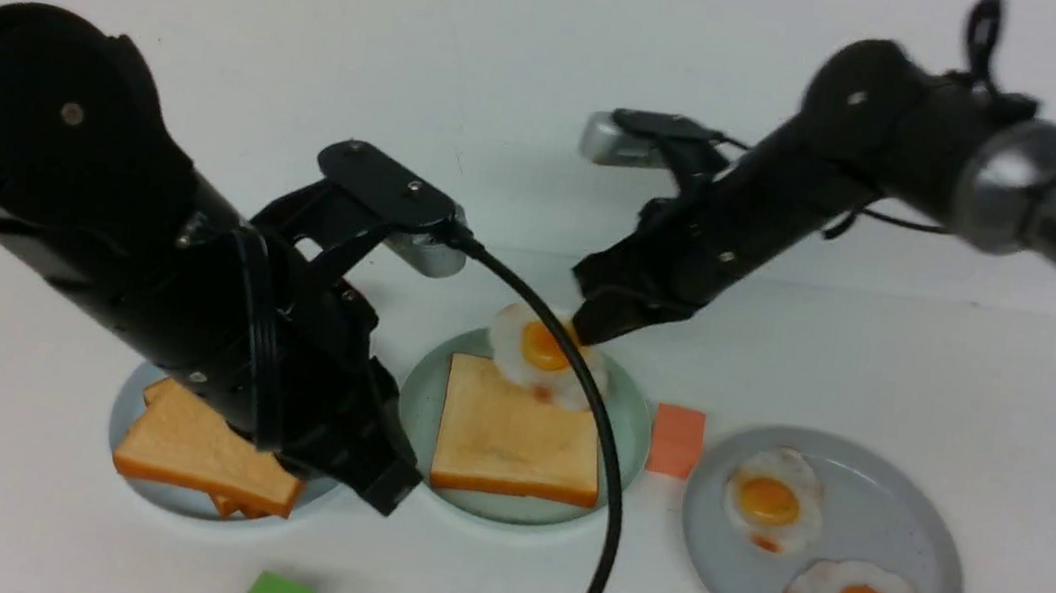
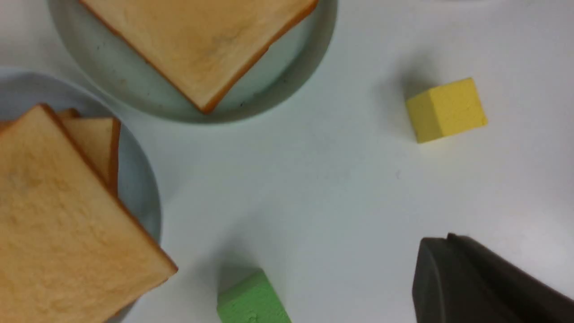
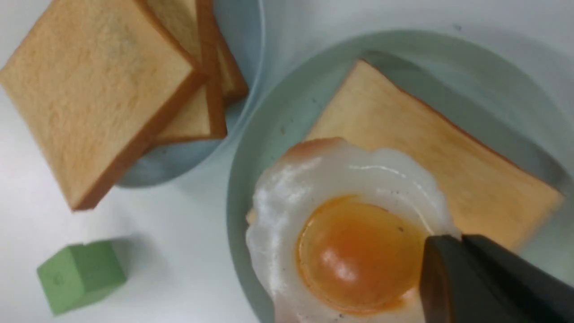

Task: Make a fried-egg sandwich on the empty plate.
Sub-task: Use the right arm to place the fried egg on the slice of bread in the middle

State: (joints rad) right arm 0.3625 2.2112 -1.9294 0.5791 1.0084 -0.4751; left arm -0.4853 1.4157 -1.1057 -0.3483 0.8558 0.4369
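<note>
- The surface (image 1: 1029,398) carries the green plate (image 1: 419,404) between a grey plate (image 1: 904,514) and a blue plate (image 3: 242,40).
- One toast slice (image 1: 511,436) lies flat on the green plate. It looks stiff and light, and is best taken by a crust edge.
- The fried egg (image 1: 542,349) looks thin, floppy and probably slick. It hangs tilted over the slice's far edge, pinched at its rim by the closed right fingers (image 3: 475,282).
- A black cable (image 1: 608,508) crosses the egg, and contact with the bread cannot be told.
- The left fingers (image 2: 466,282) are closed on nothing visible, near the spare toast (image 1: 196,452), with their tips in view.
</note>
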